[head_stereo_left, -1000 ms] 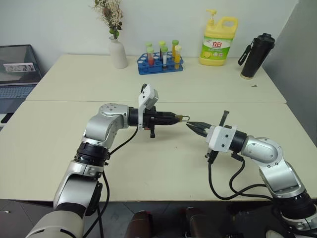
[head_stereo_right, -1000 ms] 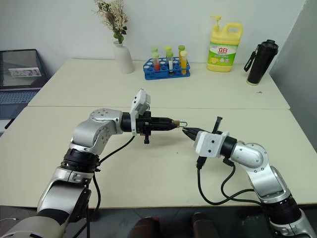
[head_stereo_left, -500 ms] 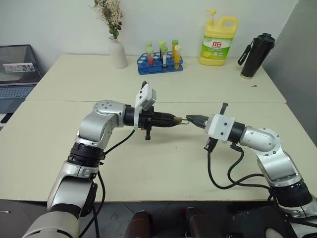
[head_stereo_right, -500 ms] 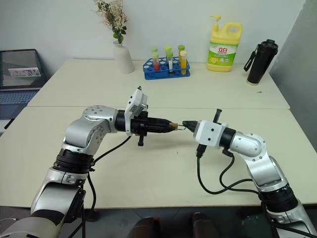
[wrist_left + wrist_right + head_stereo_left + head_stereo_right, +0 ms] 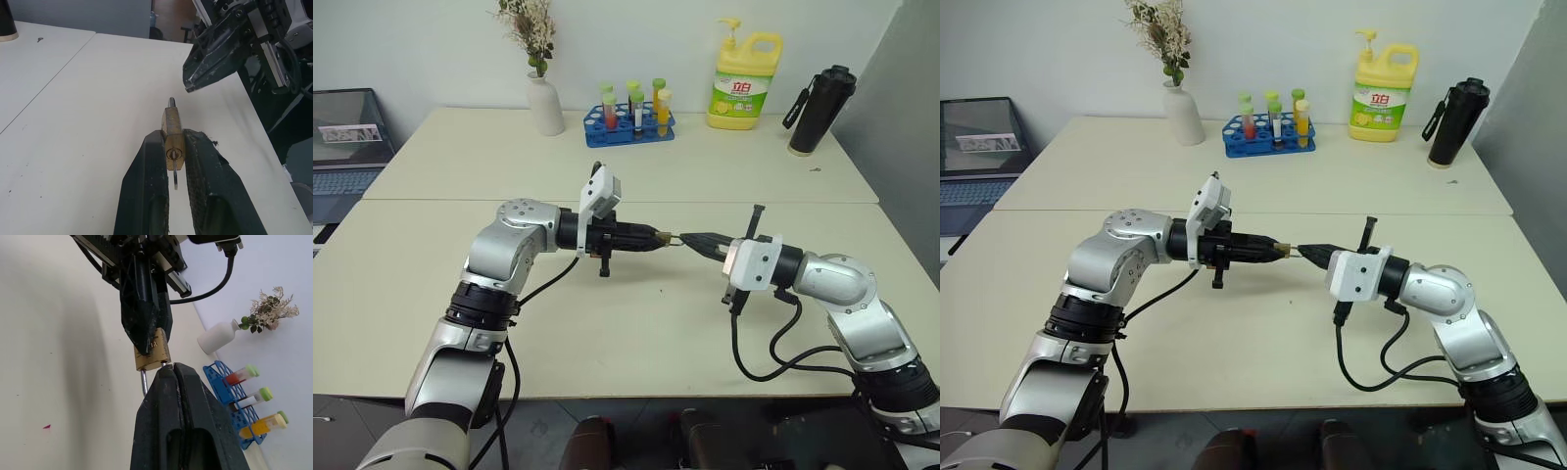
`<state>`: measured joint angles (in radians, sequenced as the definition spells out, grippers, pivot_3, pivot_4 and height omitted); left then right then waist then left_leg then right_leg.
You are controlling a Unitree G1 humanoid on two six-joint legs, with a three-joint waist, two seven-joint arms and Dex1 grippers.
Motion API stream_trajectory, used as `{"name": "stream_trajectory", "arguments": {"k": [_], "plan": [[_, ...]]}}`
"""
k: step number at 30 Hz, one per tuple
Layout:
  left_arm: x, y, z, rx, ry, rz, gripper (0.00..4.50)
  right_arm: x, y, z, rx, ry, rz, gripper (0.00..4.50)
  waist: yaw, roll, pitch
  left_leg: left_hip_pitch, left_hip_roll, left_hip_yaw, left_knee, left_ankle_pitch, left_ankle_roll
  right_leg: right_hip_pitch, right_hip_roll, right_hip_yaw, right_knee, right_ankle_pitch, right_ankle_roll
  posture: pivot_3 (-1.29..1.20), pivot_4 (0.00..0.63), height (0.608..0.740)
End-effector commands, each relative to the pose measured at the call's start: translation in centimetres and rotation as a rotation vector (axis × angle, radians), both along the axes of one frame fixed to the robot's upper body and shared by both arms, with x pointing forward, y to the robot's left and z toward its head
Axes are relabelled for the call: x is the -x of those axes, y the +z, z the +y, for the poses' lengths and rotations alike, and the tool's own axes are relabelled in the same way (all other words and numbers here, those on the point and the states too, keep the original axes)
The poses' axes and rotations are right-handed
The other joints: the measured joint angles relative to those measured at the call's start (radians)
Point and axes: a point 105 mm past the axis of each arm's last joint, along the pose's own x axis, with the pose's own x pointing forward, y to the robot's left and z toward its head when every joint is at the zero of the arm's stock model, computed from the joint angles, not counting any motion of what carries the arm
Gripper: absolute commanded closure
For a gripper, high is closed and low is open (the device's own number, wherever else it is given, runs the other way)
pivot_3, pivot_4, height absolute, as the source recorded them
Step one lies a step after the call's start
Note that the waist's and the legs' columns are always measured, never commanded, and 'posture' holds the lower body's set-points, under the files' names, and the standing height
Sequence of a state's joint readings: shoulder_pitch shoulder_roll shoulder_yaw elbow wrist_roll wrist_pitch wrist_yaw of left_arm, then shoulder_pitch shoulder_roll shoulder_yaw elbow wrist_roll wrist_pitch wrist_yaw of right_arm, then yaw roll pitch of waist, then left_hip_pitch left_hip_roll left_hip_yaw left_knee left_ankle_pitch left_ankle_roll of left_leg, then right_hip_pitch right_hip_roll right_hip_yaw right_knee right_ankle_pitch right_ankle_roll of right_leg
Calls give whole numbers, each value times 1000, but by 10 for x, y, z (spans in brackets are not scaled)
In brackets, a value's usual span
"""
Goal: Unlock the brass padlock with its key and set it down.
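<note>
Left gripper [image 5: 174,147]: fingers closed narrowly on the flat sides of the brass padlock [image 5: 173,134], which is held in the air above the cream table [image 5: 636,323], well clear of its surface. In the left wrist view the keyhole end of the lock faces the camera between the fingers, and a thin silver key [image 5: 175,177] appears to sit in it, its bow hanging below. The thin silver shackle [image 5: 144,382] points outward, toward the other arm.

Right gripper [image 5: 172,374]: fingers pressed fully together, tips at the shackle end of the lock. Whether they pinch the shackle or merely touch it cannot be told.

Handling, as a judgement: the lock is rigid, light and smooth-sided, smaller than a finger, so it could twist or slip in a flat pinch. The body is best held across its broad faces, as here; the key is best taken by its bow and turned without side load, being thin enough to bend.

Surroundings: at the far edge of the table stand a white vase [image 5: 546,104], a blue test-tube rack [image 5: 628,122], a yellow detergent bottle [image 5: 744,80] and a black flask [image 5: 819,110].
</note>
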<state>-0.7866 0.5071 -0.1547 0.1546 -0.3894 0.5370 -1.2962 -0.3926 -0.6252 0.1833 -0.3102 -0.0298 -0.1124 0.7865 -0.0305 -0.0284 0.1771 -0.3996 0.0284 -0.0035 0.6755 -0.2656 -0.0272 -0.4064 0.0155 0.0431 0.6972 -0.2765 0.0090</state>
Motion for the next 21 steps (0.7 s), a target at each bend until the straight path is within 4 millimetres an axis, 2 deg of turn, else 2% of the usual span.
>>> {"name": "stream_trajectory", "arguments": {"k": [1, 13, 21], "plan": [[4, 10, -1, 13, -18, -35, 4336, 5, 5, 4, 4, 34, -37, 4500, 0, 0, 0, 0, 0, 0, 0, 0, 0, 0, 0, 0, 0, 0, 0, 0, 150, 740], [16, 8, 0, 8, -73, -39, 4336, -6, 0, -4, 22, 0, -34, 4500, 0, 0, 0, 0, 0, 0, 0, 0, 0, 0, 0, 0, 0, 0, 0, 0, 150, 740], [18, 12, -2, 27, -85, -39, 4336, -6, -2, -4, 47, 31, -31, 4500, 0, 0, 0, 0, 0, 0, 0, 0, 0, 0, 0, 0, 0, 0, 0, 0, 150, 740]]}}
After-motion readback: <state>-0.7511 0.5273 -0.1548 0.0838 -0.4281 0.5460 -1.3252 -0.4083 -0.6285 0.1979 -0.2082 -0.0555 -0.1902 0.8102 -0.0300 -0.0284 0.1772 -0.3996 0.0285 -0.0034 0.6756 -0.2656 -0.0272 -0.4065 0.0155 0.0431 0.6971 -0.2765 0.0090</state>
